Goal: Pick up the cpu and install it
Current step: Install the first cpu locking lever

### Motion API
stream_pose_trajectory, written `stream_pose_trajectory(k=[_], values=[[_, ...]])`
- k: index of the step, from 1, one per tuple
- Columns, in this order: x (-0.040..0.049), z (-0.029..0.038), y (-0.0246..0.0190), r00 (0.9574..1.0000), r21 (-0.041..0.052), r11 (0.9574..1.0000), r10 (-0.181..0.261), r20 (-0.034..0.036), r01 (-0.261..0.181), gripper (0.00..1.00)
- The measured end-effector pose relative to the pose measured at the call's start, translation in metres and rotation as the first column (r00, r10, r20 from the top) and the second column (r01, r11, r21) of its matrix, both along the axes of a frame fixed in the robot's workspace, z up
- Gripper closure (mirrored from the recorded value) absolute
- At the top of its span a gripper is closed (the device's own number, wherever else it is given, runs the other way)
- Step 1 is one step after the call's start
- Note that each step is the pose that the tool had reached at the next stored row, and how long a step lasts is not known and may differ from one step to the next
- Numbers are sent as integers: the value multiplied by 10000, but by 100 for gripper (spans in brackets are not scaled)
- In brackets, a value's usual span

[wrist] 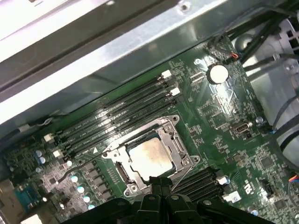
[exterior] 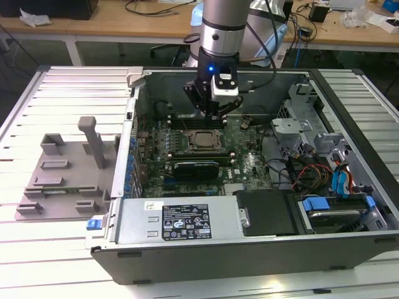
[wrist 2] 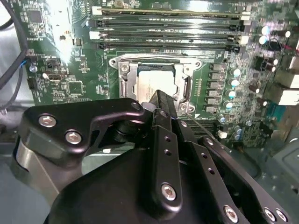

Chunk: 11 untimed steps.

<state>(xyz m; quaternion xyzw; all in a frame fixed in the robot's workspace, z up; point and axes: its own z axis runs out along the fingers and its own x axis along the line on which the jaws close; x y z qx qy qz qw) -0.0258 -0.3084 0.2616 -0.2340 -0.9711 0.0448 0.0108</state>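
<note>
The gripper (exterior: 215, 114) hangs in the upper middle of the exterior view. Its two fingers are pressed together with nothing between them, as the first wrist view shows. Just under its tip the cpu (wrist: 148, 158) lies flat inside the socket frame (wrist: 180, 140) on the motherboard (exterior: 252, 163), beside the memory slots (wrist: 117, 116). I judge that seating needs care: any touch should go straight down and gently, never sideways, so that the chip is not shifted out of square.

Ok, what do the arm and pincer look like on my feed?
The arm is a silver-grey cylinder with a black band and a small blue light near the wrist. The pincer is matte black, built from flat linkage plates fastened with silver screws.
</note>
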Motion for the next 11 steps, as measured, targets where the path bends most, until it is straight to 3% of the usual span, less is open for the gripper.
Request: stream_pose_trajectory(k=[4,6,7,8,9,11], values=[[0,0,0,9969,0,9969,792,0,-792,89],[0,0,0,9914,2,9914,1305,0,-1305,89],[0,0,1,9873,172,9871,1591,25,-1592,89],[0,0,0,9854,264,9850,1703,41,-1703,89],[0,0,0,9832,318,9826,1827,51,-1828,89],[0,-1,1,9708,403,9699,2400,69,-2400,89]])
